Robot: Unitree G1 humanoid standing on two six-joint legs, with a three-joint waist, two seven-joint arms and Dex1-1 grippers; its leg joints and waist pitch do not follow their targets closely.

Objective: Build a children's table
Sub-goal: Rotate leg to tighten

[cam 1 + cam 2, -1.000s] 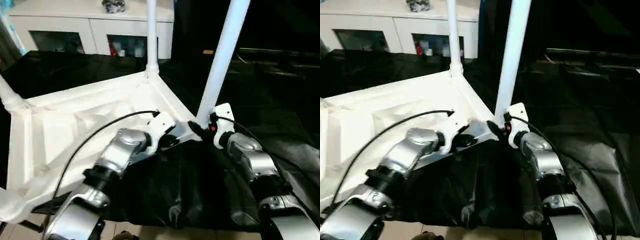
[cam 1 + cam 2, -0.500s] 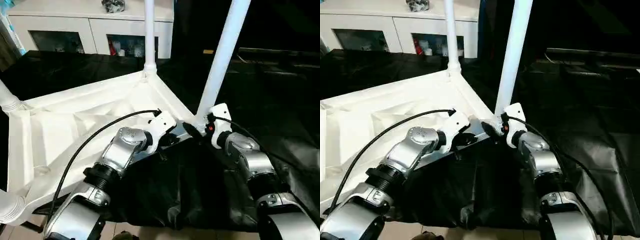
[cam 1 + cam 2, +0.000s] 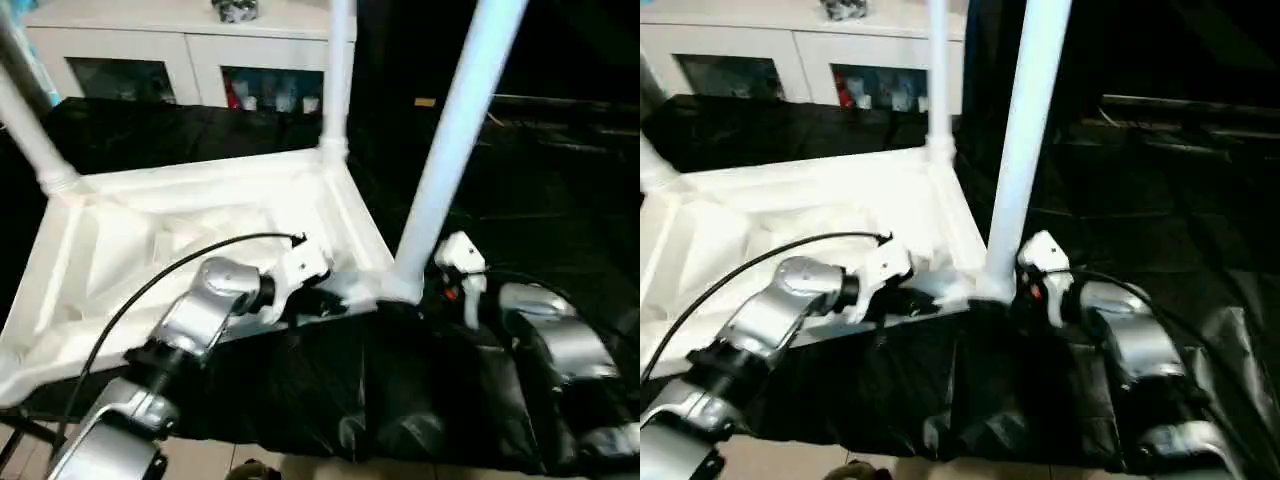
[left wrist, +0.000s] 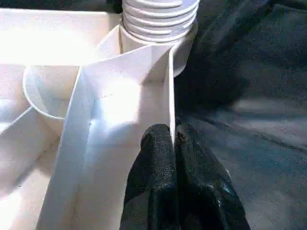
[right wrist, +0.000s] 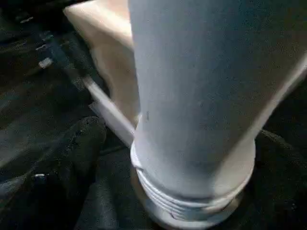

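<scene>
pinching table rim point(image 4: 169, 81), left fingers point(image 4: 156, 143) closed.

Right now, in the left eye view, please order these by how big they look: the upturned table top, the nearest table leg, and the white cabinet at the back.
1. Table top: covers the most area.
2. Nearest leg; nearness to the camera enlarges it.
3. Cabinet, partly cut off, so its rank against the leg is unsure.

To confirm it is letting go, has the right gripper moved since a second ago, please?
Yes: the right gripper has drawn back rightward, away from the near leg's base, fingers open.
</scene>
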